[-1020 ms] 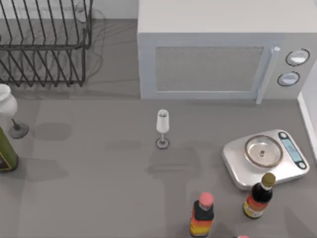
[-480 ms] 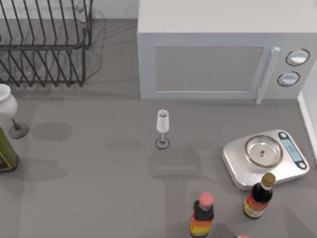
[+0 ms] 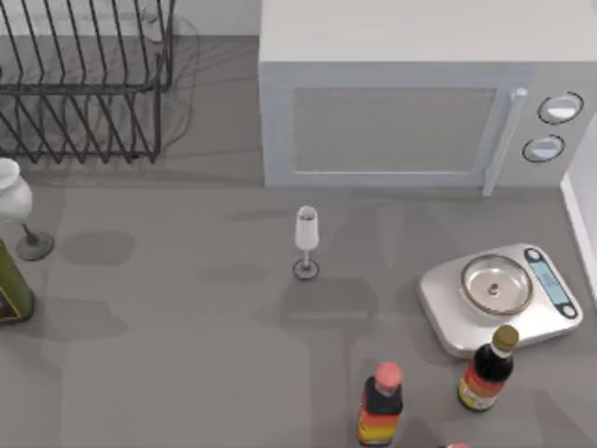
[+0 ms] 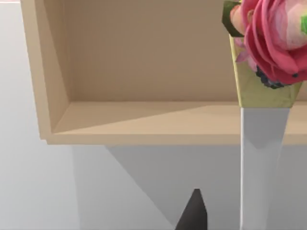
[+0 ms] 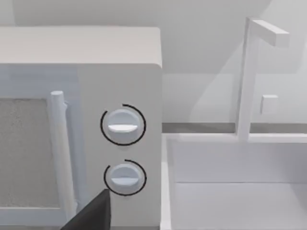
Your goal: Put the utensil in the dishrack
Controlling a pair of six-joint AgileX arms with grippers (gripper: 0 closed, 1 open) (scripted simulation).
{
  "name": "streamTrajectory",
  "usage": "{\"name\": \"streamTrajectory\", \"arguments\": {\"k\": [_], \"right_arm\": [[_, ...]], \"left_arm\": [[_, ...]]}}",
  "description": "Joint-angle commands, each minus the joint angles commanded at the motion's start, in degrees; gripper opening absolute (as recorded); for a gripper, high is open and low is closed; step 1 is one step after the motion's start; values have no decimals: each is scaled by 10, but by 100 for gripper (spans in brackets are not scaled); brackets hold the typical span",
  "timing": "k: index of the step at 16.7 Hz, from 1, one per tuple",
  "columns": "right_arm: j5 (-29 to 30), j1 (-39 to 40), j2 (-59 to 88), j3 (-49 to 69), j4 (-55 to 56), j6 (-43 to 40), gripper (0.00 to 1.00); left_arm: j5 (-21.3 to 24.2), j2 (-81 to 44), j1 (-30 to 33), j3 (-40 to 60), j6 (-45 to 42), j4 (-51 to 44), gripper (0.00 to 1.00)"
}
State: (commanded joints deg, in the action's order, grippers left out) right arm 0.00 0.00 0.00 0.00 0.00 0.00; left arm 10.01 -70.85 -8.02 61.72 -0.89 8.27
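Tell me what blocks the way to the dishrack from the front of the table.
A white stemmed vessel and a green bottle stand before the dishrack's left end; the rest of its front is open table. The microwave flanks its right side.

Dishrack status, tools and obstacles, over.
Left tool faces a wooden shelf; right tool faces the microwave dials. Dishrack at top view's far-left corner. Stemmed glass upright mid-table, apart from the rack.

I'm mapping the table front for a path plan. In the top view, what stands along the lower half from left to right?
Green bottle → stemmed glass → pink-capped bottle → dark sauce bottle; the kitchen scale lies just behind that last one.
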Motion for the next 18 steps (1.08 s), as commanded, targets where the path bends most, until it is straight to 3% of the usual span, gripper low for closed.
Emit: {"name": "streamTrajectory", "arguments": {"k": [5, 8, 15, 18], "right_arm": [[0, 0, 0, 0, 0, 0, 100], [0, 0, 0, 0, 0, 0, 100], [0, 0, 0, 0, 0, 0, 100], [0, 0, 0, 0, 0, 0, 100]], "left_arm": [[-21, -183, 23, -46, -2, 250, 0], [-33, -259, 35, -72, -1, 347, 0], [-40, -297, 42, -88, 0, 393, 0], [-40, -297, 42, -88, 0, 393, 23]]}}
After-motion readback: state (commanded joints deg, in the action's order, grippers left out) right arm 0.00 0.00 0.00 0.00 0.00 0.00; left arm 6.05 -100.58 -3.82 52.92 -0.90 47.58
